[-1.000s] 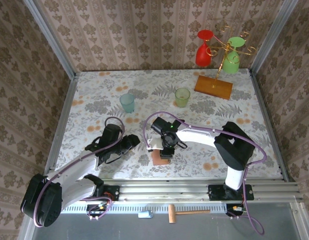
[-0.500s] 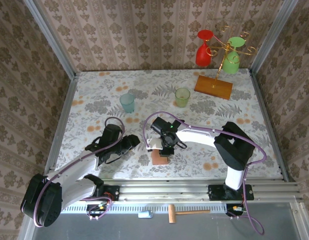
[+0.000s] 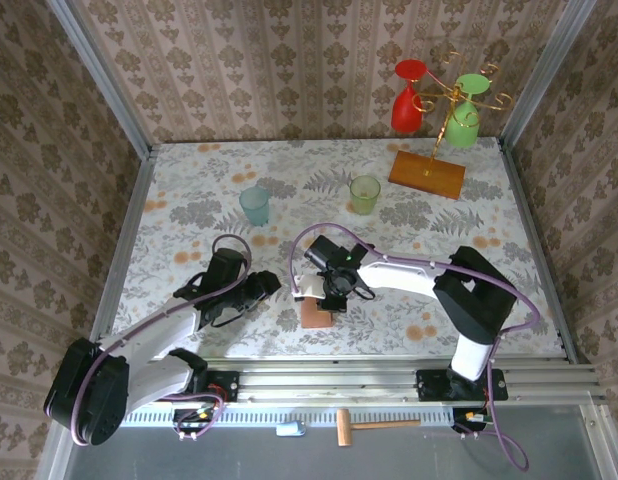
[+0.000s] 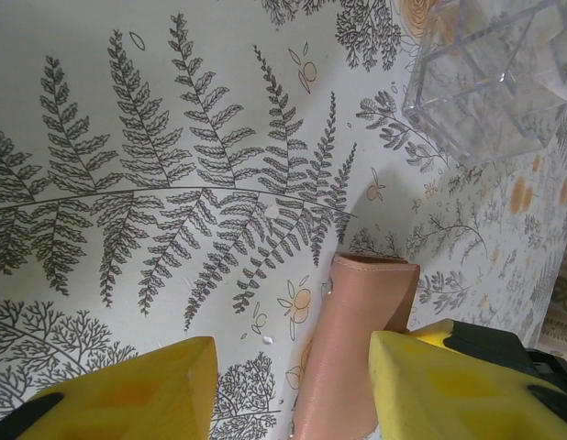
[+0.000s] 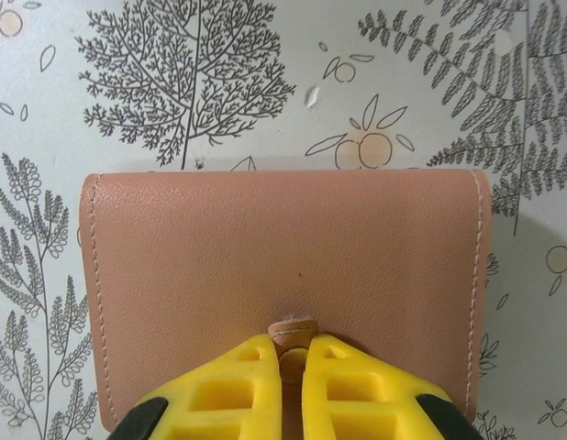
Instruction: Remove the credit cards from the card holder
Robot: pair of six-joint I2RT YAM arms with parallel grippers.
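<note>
Progress: early, card holder (image 5: 283, 266) closed, no cards out yet | right tool (image 5: 291, 356) pinched on its snap tab (image 5: 293, 328) | left tool (image 4: 288, 367) half open, empty

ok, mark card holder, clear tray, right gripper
card holder (image 5: 283, 247), right wrist view, middle of pink cover
clear tray (image 4: 476, 101), left wrist view, near wall
right gripper (image 5: 291, 356), right wrist view, between the fingertips

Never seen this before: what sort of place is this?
Probably a robot test booth dressed like a home: wallpapered walls, a fern-print table, left arm and right arm on a metal rail.
</note>
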